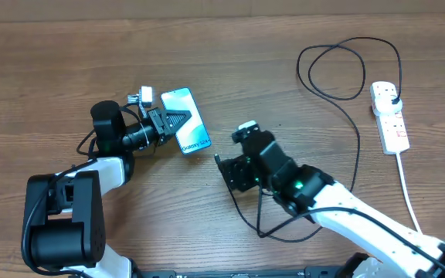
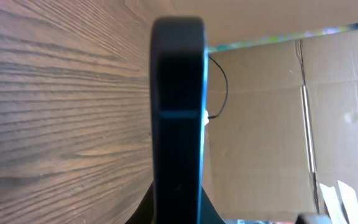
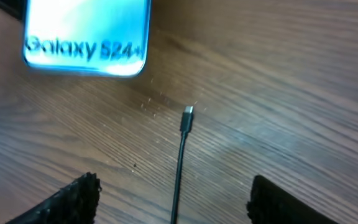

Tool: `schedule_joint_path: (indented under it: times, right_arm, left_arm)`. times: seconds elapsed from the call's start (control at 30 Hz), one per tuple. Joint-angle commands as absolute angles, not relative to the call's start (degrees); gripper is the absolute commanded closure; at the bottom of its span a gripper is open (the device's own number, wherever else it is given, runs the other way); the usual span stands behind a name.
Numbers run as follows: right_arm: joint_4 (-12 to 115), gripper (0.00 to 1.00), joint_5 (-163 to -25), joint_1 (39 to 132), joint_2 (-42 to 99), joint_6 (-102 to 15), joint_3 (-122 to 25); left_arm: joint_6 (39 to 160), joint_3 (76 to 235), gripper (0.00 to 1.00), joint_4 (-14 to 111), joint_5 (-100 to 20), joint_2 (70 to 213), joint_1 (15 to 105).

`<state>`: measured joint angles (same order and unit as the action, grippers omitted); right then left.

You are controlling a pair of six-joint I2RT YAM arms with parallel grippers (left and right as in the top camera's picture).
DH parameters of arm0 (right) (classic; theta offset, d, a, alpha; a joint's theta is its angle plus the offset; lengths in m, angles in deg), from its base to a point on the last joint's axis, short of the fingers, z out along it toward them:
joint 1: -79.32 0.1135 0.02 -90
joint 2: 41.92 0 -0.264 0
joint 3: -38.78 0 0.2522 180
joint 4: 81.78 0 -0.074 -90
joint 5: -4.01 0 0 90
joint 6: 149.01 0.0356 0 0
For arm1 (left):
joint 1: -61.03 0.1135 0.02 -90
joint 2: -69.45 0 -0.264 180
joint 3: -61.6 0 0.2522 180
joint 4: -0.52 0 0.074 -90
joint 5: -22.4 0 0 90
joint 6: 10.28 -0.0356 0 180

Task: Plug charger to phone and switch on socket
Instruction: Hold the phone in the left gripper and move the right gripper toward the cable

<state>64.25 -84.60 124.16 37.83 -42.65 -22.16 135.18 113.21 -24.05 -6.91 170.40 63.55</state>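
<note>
My left gripper (image 1: 163,123) is shut on the phone (image 1: 186,120) at its left side. The lit screen shows "Galaxy" text. In the left wrist view the phone (image 2: 178,106) stands edge-on between the jaws (image 2: 178,214). My right gripper (image 1: 230,173) is open, well above the table just right of the phone. The charger cable (image 3: 179,168) lies between the open fingers (image 3: 176,202), untouched. Its metal-tipped connector (image 3: 187,118) points at the phone's bottom edge (image 3: 86,43), a short gap away. The cable (image 1: 338,73) loops back to the white socket (image 1: 391,117) at the right, where its black plug sits.
The socket's thick white cord (image 1: 409,193) runs toward the front right edge. A loop of black cable (image 1: 261,224) lies under my right arm. Cardboard boxes (image 2: 272,124) stand beyond the table in the left wrist view.
</note>
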Motion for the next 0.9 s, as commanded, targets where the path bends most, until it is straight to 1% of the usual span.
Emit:
schedule_joint_path:
  times: [0.0,0.1,0.2,0.33,0.5,0.87]
  right_arm:
    - [66.5,0.25,-80.2,127.3,42.0,-44.3,-22.2]
    - [68.7,0.25,-77.6,128.8,45.9,-45.2,-22.3]
    - [71.5,0.27,-77.2,129.2,48.1,-45.9,-22.3]
    - [75.5,0.29,-74.7,129.2,50.6,-47.6,-22.4]
    - [74.7,0.29,-74.0,129.2,53.8,-49.9,-22.7]
    - [76.3,0.31,-77.0,129.4,56.5,-48.4,-22.7]
  left_arm:
    - [133.5,114.4,0.96,-24.4,-7.7,169.5,64.9]
    - [133.7,115.7,0.96,-22.0,-7.6,169.5,66.5]
    - [133.7,117.2,0.96,-20.0,-7.3,169.5,67.5]
    - [133.7,118.6,0.96,-20.0,-6.2,169.5,67.7]
    - [133.7,118.9,0.96,-20.0,-6.5,169.5,67.7]
    - [133.9,119.0,0.96,-20.0,-6.5,169.5,67.7]
